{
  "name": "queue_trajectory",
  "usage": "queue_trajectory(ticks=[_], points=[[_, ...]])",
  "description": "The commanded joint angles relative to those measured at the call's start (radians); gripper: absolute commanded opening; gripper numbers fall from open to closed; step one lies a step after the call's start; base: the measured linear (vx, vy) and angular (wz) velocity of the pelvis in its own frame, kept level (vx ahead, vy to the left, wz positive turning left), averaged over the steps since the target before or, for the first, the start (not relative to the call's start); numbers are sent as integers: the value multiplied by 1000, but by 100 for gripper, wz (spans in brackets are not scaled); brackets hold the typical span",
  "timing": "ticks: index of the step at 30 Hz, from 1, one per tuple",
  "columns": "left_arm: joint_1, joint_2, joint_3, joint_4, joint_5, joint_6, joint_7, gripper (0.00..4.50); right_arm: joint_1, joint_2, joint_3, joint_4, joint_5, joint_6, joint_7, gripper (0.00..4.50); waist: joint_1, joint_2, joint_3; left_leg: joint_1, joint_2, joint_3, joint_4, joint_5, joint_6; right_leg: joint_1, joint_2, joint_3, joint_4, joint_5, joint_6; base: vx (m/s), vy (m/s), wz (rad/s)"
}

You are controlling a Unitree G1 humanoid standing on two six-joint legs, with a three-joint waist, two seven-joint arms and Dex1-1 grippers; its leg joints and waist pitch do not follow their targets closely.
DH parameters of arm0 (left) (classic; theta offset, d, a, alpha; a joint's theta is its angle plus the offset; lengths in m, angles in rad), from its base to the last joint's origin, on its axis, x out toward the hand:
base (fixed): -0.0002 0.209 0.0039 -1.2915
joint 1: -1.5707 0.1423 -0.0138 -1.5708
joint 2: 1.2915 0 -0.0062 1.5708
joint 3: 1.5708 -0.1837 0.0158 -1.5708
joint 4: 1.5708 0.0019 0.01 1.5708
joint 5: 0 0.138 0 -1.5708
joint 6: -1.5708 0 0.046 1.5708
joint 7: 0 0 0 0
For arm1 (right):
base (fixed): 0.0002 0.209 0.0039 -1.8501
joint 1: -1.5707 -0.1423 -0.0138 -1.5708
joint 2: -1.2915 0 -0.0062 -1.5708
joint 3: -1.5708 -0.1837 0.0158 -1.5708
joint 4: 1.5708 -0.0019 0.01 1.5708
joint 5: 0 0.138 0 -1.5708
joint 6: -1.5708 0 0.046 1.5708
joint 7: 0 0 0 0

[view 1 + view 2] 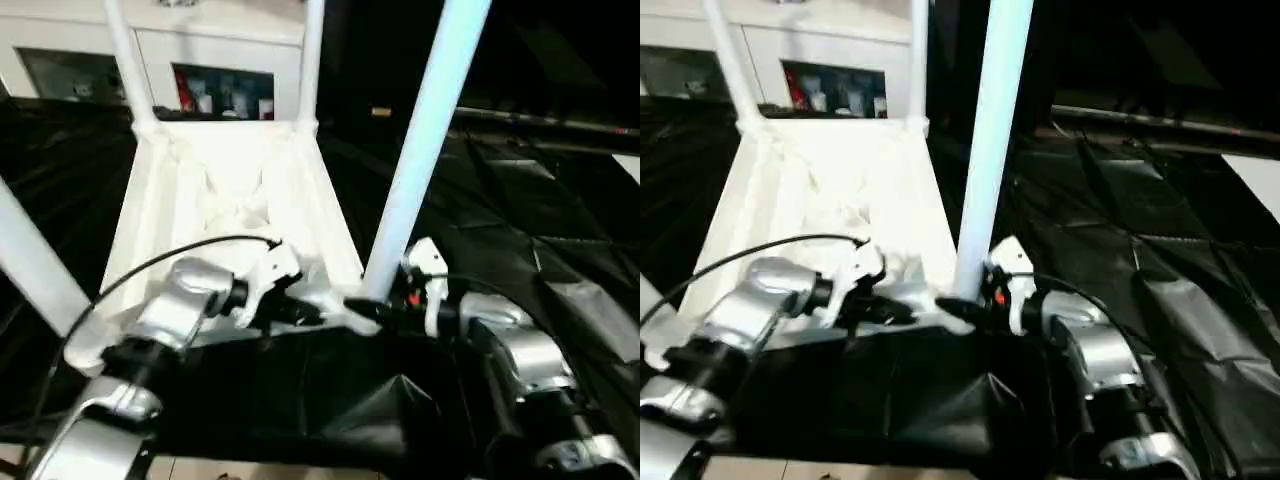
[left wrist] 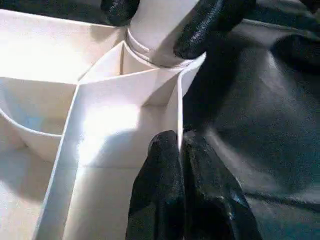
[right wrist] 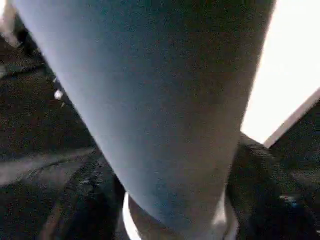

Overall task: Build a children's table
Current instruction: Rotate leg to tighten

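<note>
While the white tabletop [image 1: 215,200] lies upside down on the black-draped surface [image 1: 520,230], its ribbed underside facing up, four white tube legs rise from its corners: two at the far end [image 1: 128,60] [image 1: 311,60], one at the near left [image 1: 35,265] and one at the near right [image 1: 425,140]. Both pincers work at the near right corner. The right pincer [image 1: 365,308] reaches in from the right, and its black fingers [image 2: 207,22] stand apart on either side of the base of the near right leg, just above the round socket [image 2: 160,60]; whether they press on the tube or only bracket it cannot be told. In the right wrist view that leg [image 3: 150,110] stands very close, running down into the socket ring. The left pincer [image 1: 290,310] comes from the left, and its fingers [image 2: 165,185] are closed on the thin outer wall of the tabletop just beside that same corner. The two pincers sit near each other, the leg's base between them. Beyond the far end of the tabletop stands a white cabinet [image 1: 230,50] with open shelves.
</note>
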Motion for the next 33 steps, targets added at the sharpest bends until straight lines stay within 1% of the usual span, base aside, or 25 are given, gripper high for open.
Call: queue_trajectory(ticks=[1, 7, 9, 10, 11, 12, 13, 14, 15, 16, 17, 18, 19, 20, 21, 22, 23, 24, 25, 27, 28, 29, 30, 31, 33], points=[[19, -24, -22, -2, -37, 16, -14, 0, 31, 3, 81, -8, -5, 33, 60, 243, 2, -7, -40, 0, 20, 6, -58, -244, 45, 43, -43, 36, -76, -206, -186, 0, 0, 0], [33, -9, -18, -38, -44, 39, -29, 0, 33, -5, 82, -13, -8, 31, 85, 221, 0, -7, -39, 1, 21, 4, -60, -256, 33, 41, -43, 37, -78, -235, -177, 0, 0, 0], [32, -10, -16, -39, -42, 37, -22, 0, 31, -3, 83, -12, -10, 29, 81, 217, 0, -6, -40, 2, 21, 4, -60, -251, 31, 42, -42, 37, -76, -217, -181, 0, 0, 0], [26, -16, -15, -32, -30, 31, 9, 0, 27, 8, 79, -4, -10, 26, 59, 215, 0, -8, -40, 2, 21, 4, -58, -246, 33, 42, -41, 36, -74, -202, -184, 0, 0, 0], [26, -16, -15, -32, -30, 31, 9, 0, 27, 8, 79, -4, -10, 26, 59, 215, 0, -8, -40, 2, 21, 4, -58, -246, 33, 42, -41, 36, -74, -202, -184, 0, 0, 0], [18, -30, -8, -19, -19, 26, 56, 0, 25, 22, 71, 7, -14, 24, 23, 214, 0, -8, -40, 1, 20, 5, -58, -239, 35, 43, -41, 37, -73, -195, -186, 0, 0, 0], [14, -35, -5, -14, -16, 26, 70, 0, 22, 29, 67, 16, -19, 24, 3, 214, 0, -8, -39, 1, 20, 5, -58, -240, 34, 43, -41, 37, -74, -199, -186, 0, 0, 0], [9, -44, 0, -6, -11, 27, 96, 0, 18, 41, 59, 31, -27, 25, -32, 213, -1, -12, -36, 0, 19, 5, -59, -254, 30, 41, -41, 36, -77, -237, -178, 0, 0, 0], [-17, -84, 21, 38, 11, 23, 207, 0, -6, 88, 30, 110, -73, 22, -189, 209, -4, -10, -31, 1, 18, 5, -62, -284, 13, 33, -43, 36, -85, -316, -164, 0, 0, 0], [-26, -100, 28, 52, 17, 26, 242, 0, -16, 105, 19, 140, -89, 26, -248, 209, -6, -11, -29, 3, 17, 3, -64, -311, 3, 32, -46, 35, -92, -376, -149, -52, -8, -4], [-29, -104, 30, 56, 18, 27, 252, 0, -19, 111, 15, 148, -92, 28, -267, 207, -9, -14, -30, 4, 15, -3, -65, -333, -16, 34, -48, 33, -97, -464, -120, -56, -3, -6], [-43, -133, 39, 78, 27, 32, 315, 0, -35, 145, -11, 193, -104, 44, -367, 202, -10, -15, -30, 4, 16, -6, -65, -344, -21, 33, -52, 33, -103, -514, -93, -56, -3, -6], [-48, -142, 42, 86, 30, 34, 335, 0, -39, 154, -19, 204, -106, 48, -393, 202, -12, -15, -28, 7, 15, -6, -65, -357, -21, 27, -51, 33, -108, -538, -84, 0, 0, 0], [-61, -165, 48, 107, 37, 37, 386, 0, -50, 180, -40, 232, -109, 55, -465, 200, -15, -18, -27, 10, 13, -8, -63, -378, -20, 23, -51, 31, -114, -586, -65, 0, 0, 0], [-76, -193, 52, 132, 47, 33, 446, 0, -63, 208, -66, 261, -111, 65, -549, 198, -17, -17, -28, 13, 12, -10, -62, -388, -24, 18, -51, 31, -118, -614, -54, 0, 0, 0], [-85, -212, 50, 146, 55, 31, 481, 0, -73, 227, -82, 281, -116, 67, -613, 198, -18, -17, -30, 15, 12, -11, -61, -392, -26, 17, -51, 30, -119, -616, -51, 0, 0, 0], [-99, -240, 45, 169, 69, 25, 533, 0, -92, 257, -113, 313, -117, 73, -705, 198, -19, -12, -30, 13, 12, -12, -63, -392, -30, 16, -50, 31, -118, -594, -52, 0, 0, 0], [-112, -266, 40, 191, 82, 19, 573, 0, -109, 283, -139, 340, -113, 71, -766, 198, -23, -14, -32, 14, 12, -13, -64, -406, -33, 16, -46, 28, -116, -572, -54, 0, 0, 0], [-120, -281, 37, 206, 90, 15, 592, 0, -120, 298, -152, 356, -112, 66, -795, 198, -24, -11, -32, 14, 11, -13, -65, -411, -33, 15, -44, 28, -116, -562, -55, 0, 0, 0], [-134, -307, 25, 228, 103, 3, 617, 0, -143, 325, -170, 384, -108, 46, -837, 198, -28, -8, -32, 16, 10, -12, -65, -439, -24, 13, -42, 27, -120, -537, -59, 0, 0, 0], [-142, -322, 20, 238, 106, 1, 627, 0, -156, 339, -173, 397, -107, 23, -849, 198, -26, -4, -33, 17, 11, -13, -66, -445, -22, 13, -44, 27, -120, -528, -61, 0, 0, 0], [-142, -322, 20, 238, 106, 1, 627, 0, -156, 339, -173, 397, -107, 23, -849, 198, -26, -4, -33, 17, 11, -13, -66, -445, -22, 13, -44, 27, -120, -528, -61, 0, 0, 0], [-149, -329, 16, 245, 109, -3, 631, 0, -163, 349, -172, 396, -105, -16, -840, 198, -27, -3, -33, 13, 13, -14, -70, -450, -20, 18, -43, 26, -120, -500, -67, 0, 0, 0], [-155, -330, 14, 256, 112, -10, 631, 0, -168, 356, -177, 395, -97, -32, -830, 198, -27, -2, -34, 12, 12, -14, -70, -449, -19, 18, -43, 26, -120, -493, -67, 0, 0, 0], [-162, -332, 12, 272, 115, -19, 631, 0, -174, 366, -189, 395, -84, -43, -815, 198, -27, -3, -35, 12, 12, -12, -70, -445, -15, 19, -43, 27, -119, -468, -76, 0, 0, 0]])
